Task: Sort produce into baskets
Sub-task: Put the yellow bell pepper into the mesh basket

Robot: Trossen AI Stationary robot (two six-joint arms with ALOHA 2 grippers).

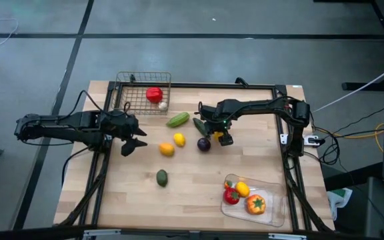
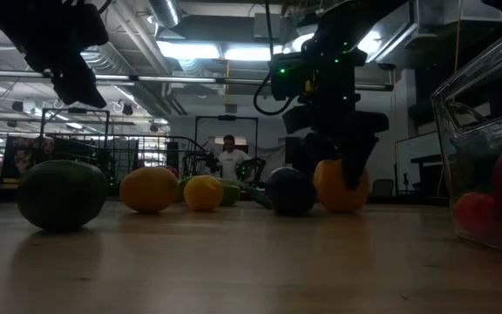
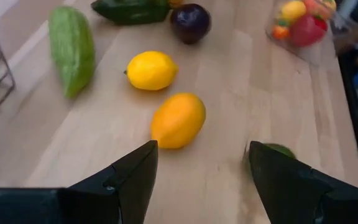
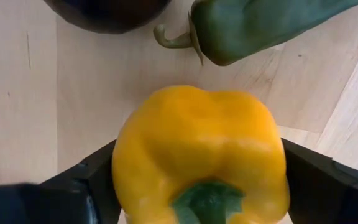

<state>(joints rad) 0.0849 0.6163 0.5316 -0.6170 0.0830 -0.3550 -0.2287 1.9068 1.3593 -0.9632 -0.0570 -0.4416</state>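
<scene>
Risks, judged from the layout:
- Right pincer (image 1: 220, 135) straddles a yellow pepper (image 4: 201, 155), 1 finger on each side. Fingers sit close to the skin, but firm contact cannot be told, so call it closing round the pepper, not a sure grip. The skin is smooth and rounded; a lift on a loose or off-centre pinch could let it squirt out and roll
- Plum (image 1: 204, 144) and green pepper (image 4: 260, 25) lie just beside the yellow pepper. A finger that swings wide may knock either one, and the plum would roll
- Clear tray (image 1: 275, 213) is well apart, near the counter's (image 1: 199, 193) front right corner; a long carry gives a weak grip time to fail

Pose:
- Right arm reaches from the right edge toward the counter's middle, wrist bent down, pincer low over the yellow pepper, stem facing the wrist camera
- Left arm lies out from the left edge, left pincer (image 1: 133, 141) raised off the counter, released and empty, aimed at the orange fruit (image 3: 178, 120) and lemon (image 3: 151, 70)

Elsewhere: cucumber (image 1: 178, 120) near the wire basket (image 1: 127, 100), which holds a red piece (image 1: 154, 95); avocado (image 1: 162, 177) alone toward the front
</scene>
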